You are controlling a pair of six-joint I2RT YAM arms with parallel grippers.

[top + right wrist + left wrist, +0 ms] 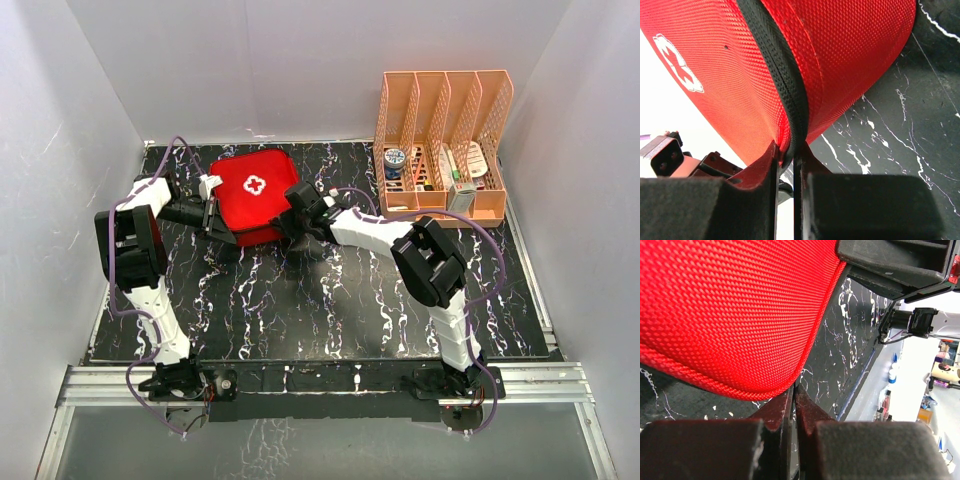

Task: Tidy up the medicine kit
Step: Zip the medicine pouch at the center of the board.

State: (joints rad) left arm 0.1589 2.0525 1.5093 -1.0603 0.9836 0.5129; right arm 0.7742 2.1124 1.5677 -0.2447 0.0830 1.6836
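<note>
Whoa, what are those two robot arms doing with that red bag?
Two robot arms are working on the red fabric zip case with a white cross, which lies closed on the black marbled table. The right gripper pinches its black zipper band. The left gripper is shut at the case's other side.

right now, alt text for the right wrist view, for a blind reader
The right gripper pinches the black zip seam of the red medicine kit, which fills most of the view. Part of its white cross shows at left; black marbled table lies at right.
</note>
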